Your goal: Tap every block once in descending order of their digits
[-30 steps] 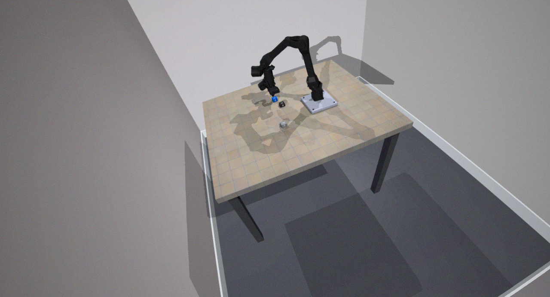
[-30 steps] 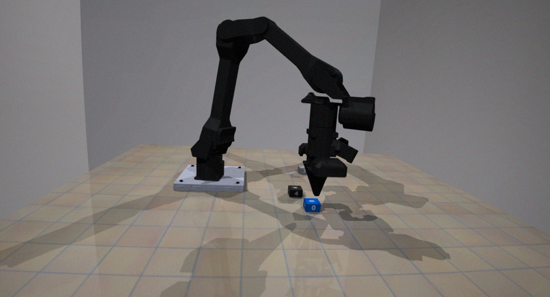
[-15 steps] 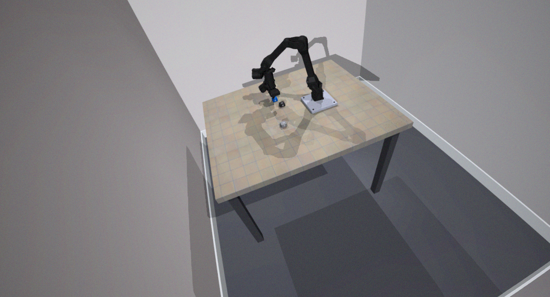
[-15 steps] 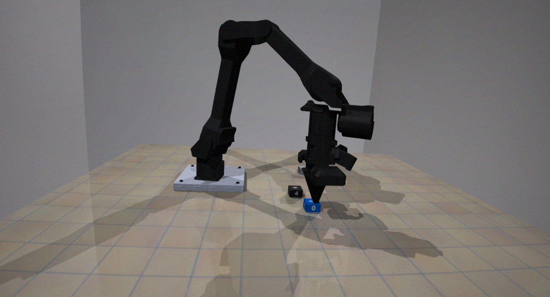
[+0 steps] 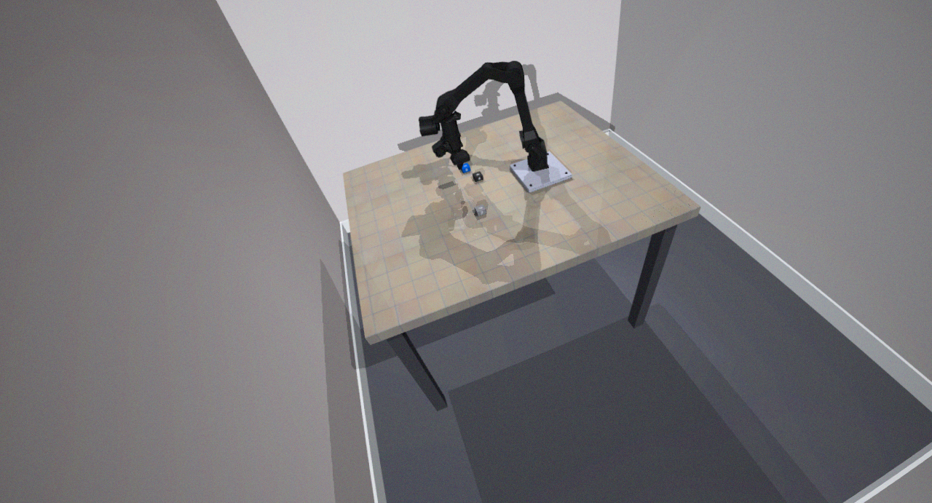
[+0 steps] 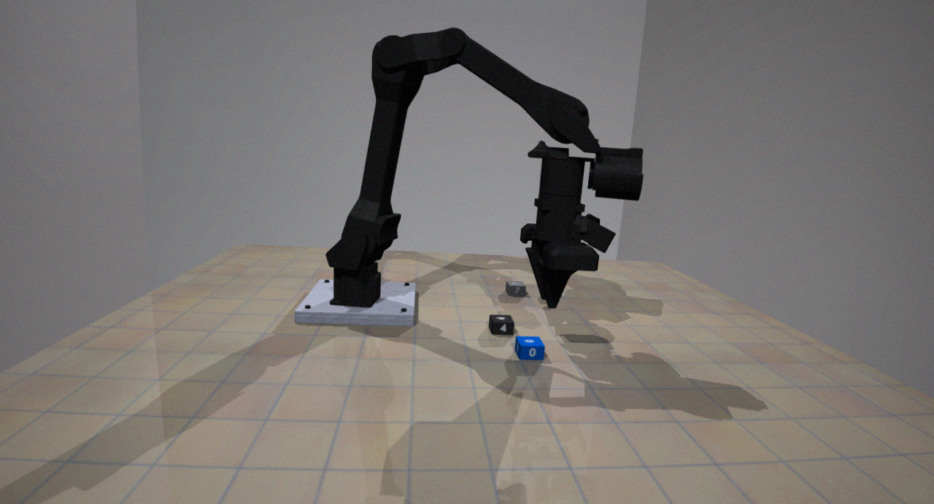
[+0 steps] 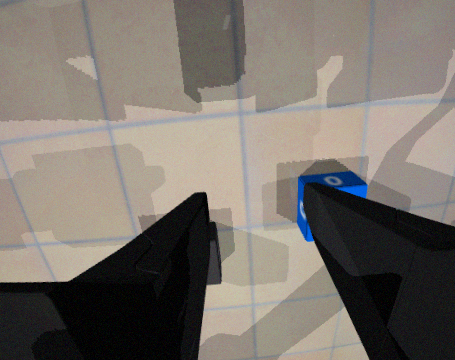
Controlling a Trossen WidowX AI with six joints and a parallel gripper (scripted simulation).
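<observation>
The blue block (image 5: 466, 168) (image 6: 529, 349) (image 7: 354, 190) shows a 0 and sits on the table, partly behind the right finger in the wrist view. The black block (image 5: 478, 176) (image 6: 501, 325) (image 7: 215, 256) shows a 4 in the exterior view. In the wrist view the left finger hides most of it. The grey block (image 5: 480, 211) (image 6: 516, 289) shows a 7 and stands farther off, out of the wrist view. My gripper (image 5: 459, 166) (image 6: 550, 303) (image 7: 255, 199) is partly open, with nothing between its fingertips. It hangs above the table close to the blue and black blocks.
The arm's pale base plate (image 5: 533, 183) (image 6: 326, 316) is bolted to the tiled table (image 5: 403, 291) (image 6: 261, 448), on the arm's side of the blocks. Arm shadows fall across the table around the blocks. Walls stand behind the table.
</observation>
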